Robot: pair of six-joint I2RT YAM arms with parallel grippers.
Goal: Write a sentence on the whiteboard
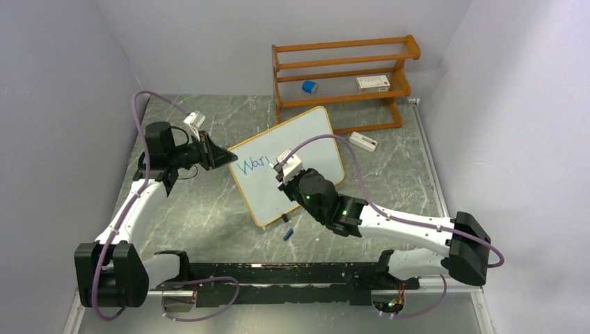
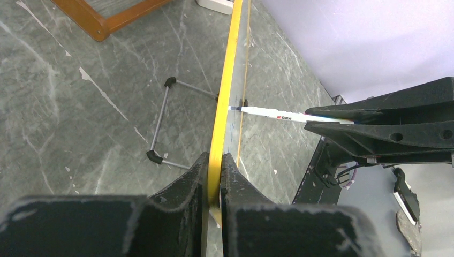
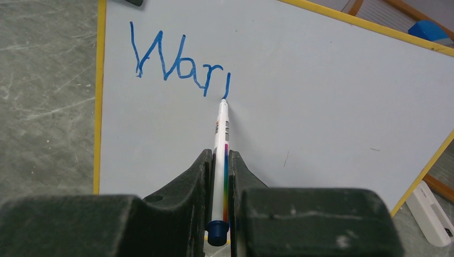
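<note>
Counting the task items gives one whiteboard [image 1: 309, 136] and one line of the sentence [image 1: 252, 165] on it. The board stands tilted at the middle of the table [image 1: 209, 209], propped on a wire stand [image 2: 160, 122] with two black feet. It is set at an angle in front of the wooden rack [image 1: 341, 69].

The writing is blue and sits in the board's upper left area. It reads "War" followed by one upright stroke.

Grippers: two.
- The left gripper [image 1: 226, 158] is clamped on the board's yellow-framed left edge, with one finger on each face.
- The right gripper [image 3: 219, 158] is closed on one marker [image 3: 220, 128]. The marker tip touches the board at the foot of the last stroke.

Other items:
- The rack holds one blue object [image 1: 309, 87] and one white box [image 1: 373, 83], on the same shelf and well apart.
- One flat white object [image 1: 363, 141] lies on the table between the board and the rack.
- One small blue piece [image 1: 287, 234] lies on the table just beside the board's near bottom edge.

Obstructions: in the top view the right arm and its wrist cover part of the board's lower half, and its cable arcs over the board's face. The left gripper hides the frame where it grips
</note>
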